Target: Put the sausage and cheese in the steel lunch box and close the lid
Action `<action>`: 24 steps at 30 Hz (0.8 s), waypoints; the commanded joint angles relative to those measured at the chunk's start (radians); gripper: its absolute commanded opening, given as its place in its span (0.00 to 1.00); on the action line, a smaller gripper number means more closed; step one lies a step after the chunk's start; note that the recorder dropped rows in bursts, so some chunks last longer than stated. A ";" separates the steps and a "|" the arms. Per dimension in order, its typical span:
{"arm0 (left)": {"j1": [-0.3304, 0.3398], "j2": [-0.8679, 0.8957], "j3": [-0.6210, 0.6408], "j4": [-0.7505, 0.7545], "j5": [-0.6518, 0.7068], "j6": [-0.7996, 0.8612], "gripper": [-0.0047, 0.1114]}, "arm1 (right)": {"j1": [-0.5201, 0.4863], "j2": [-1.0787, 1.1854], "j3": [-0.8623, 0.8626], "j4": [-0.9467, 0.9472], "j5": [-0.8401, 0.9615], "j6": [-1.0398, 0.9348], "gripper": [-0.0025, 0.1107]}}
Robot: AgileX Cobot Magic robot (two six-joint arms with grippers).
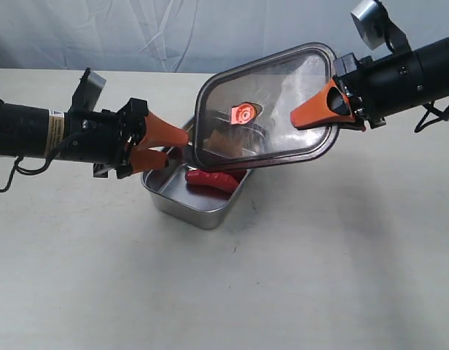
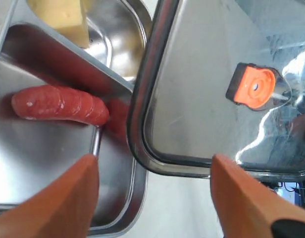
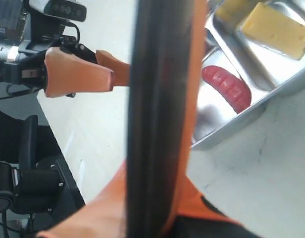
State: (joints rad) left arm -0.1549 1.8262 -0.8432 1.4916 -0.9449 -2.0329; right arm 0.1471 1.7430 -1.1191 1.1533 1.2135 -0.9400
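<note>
the right fingers (image 1: 312, 114) pinch one edge of the lid (image 1: 272, 84), held tilted above the steel lunch box (image 1: 199, 210) on the surface (image 1: 326, 262). the left fingers (image 1: 172, 134) are spread wide just beside the box. inside it, the sausage (image 1: 210, 179) and the cheese (image 3: 276, 30) lie in separate compartments.

This looks like a robot lab's test bench, not a home or a kitchen: two black robot arms (image 1: 35, 135) with small cameras (image 1: 370, 20) mounted at their wrists reach over a bare, pale tabletop (image 1: 319, 277). A creased pale cloth (image 1: 173, 33) hangs behind as a backdrop. The only food is plastic, a toy sausage (image 1: 210, 179) and cheese (image 2: 63, 20) in a steel lunch box (image 1: 188, 208).
</note>
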 commanded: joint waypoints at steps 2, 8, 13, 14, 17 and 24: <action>0.024 -0.003 -0.052 -0.110 -0.006 0.136 0.57 | -0.008 -0.061 -0.006 -0.035 0.008 0.002 0.01; 0.035 -0.030 -0.106 -0.178 0.040 0.190 0.57 | -0.008 -0.132 -0.006 -0.146 0.008 0.090 0.01; 0.030 -0.028 -0.133 -0.128 0.235 0.197 0.57 | -0.008 -0.172 -0.001 -0.296 0.008 0.243 0.01; 0.030 -0.025 -0.133 -0.113 0.261 0.197 0.57 | -0.008 -0.182 -0.001 -0.300 0.008 0.255 0.01; 0.030 -0.005 -0.137 -0.073 0.293 0.197 0.57 | -0.008 -0.216 -0.001 -0.310 0.008 0.293 0.01; 0.006 0.076 -0.172 -0.061 0.259 0.199 0.57 | -0.008 -0.276 0.067 -0.418 -0.024 0.417 0.01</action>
State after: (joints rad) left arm -0.1275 1.8707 -0.9969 1.4275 -0.6703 -1.8390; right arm 0.1450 1.4893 -1.0946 0.7597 1.2094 -0.5553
